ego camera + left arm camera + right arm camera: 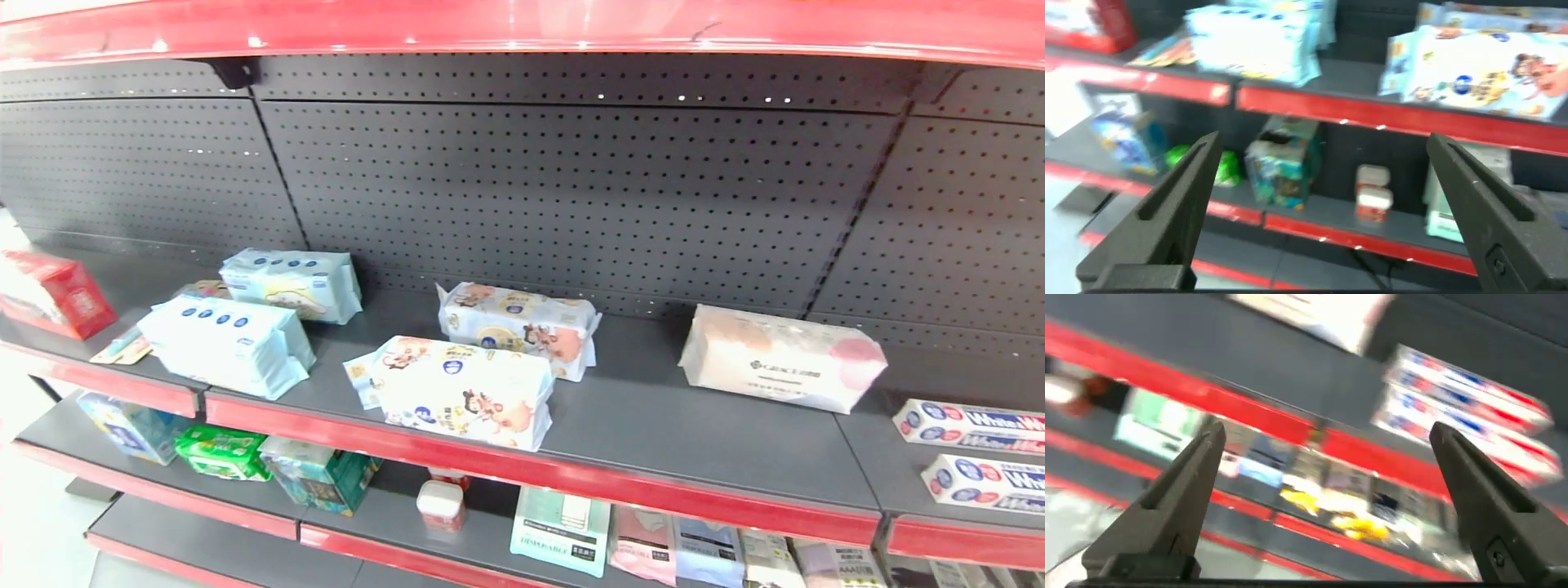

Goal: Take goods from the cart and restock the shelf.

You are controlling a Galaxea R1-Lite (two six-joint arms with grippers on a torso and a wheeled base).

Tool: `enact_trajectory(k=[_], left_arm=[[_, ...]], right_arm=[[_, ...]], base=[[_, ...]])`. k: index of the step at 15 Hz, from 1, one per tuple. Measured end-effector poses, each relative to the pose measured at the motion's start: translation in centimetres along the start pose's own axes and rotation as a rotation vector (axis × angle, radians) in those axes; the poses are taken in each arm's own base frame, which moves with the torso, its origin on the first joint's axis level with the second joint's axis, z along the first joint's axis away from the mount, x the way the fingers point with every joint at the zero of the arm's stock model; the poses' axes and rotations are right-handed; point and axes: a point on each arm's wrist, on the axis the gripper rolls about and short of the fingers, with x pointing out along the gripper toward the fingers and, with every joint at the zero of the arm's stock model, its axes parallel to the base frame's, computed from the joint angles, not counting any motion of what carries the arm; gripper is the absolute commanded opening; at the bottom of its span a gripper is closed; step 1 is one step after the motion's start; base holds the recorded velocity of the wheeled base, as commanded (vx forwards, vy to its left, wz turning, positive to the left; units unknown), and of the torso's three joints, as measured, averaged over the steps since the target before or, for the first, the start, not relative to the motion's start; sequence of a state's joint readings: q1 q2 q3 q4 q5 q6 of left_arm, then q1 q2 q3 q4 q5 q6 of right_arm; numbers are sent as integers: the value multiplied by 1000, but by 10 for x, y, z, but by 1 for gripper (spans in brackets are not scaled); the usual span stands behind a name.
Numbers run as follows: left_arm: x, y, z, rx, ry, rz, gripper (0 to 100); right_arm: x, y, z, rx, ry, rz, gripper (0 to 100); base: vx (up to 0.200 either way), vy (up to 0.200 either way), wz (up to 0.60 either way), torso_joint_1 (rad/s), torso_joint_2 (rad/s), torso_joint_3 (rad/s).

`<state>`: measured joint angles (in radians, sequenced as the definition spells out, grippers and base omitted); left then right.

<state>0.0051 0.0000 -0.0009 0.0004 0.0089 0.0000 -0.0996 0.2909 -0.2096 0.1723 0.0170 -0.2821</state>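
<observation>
The left gripper (1323, 137) and right gripper (1327, 429) both gape wide, holding nothing, probably ready for a pick. Stock (a cartoon-printed pack (465, 392) at the front edge, a pink pack (780, 358) well apart) lies flat on the shelf (653, 425), leaving gaps to fill.

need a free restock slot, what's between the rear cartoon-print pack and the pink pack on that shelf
Nothing: in the head view the shelf board is bare between the rear cartoon-print pack and the pink pack.
</observation>
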Motion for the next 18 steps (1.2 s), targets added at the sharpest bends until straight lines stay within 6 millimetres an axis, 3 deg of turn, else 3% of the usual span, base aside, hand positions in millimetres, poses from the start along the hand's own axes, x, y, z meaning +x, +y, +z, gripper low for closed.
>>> enact_trajectory(k=[3, 10, 13, 15, 18], left_arm=[[0, 0, 0, 1, 0, 0, 100], [0, 0, 0, 3, 0, 0, 100], [0, 0, 0, 8, 0, -4, 100], [0, 0, 0, 10, 0, -5, 100], [0, 0, 0, 9, -1, -6, 100]], right_arm=[[-4, 2, -6, -1, -27, -13, 100], [-4, 6, -20, 27, -43, -1, 100], [-6, 8, -31, 183, -83, 9, 100], [-6, 7, -34, 298, -82, -73, 100], [-9, 6, -27, 224, -155, -43, 100]], base=[[0, 0, -600, -1, -2, 2], [0, 0, 0, 0, 0, 0], [0, 0, 0, 0, 0, 0], [0, 0, 0, 0, 0, 0], [0, 0, 0, 0, 0, 0]])
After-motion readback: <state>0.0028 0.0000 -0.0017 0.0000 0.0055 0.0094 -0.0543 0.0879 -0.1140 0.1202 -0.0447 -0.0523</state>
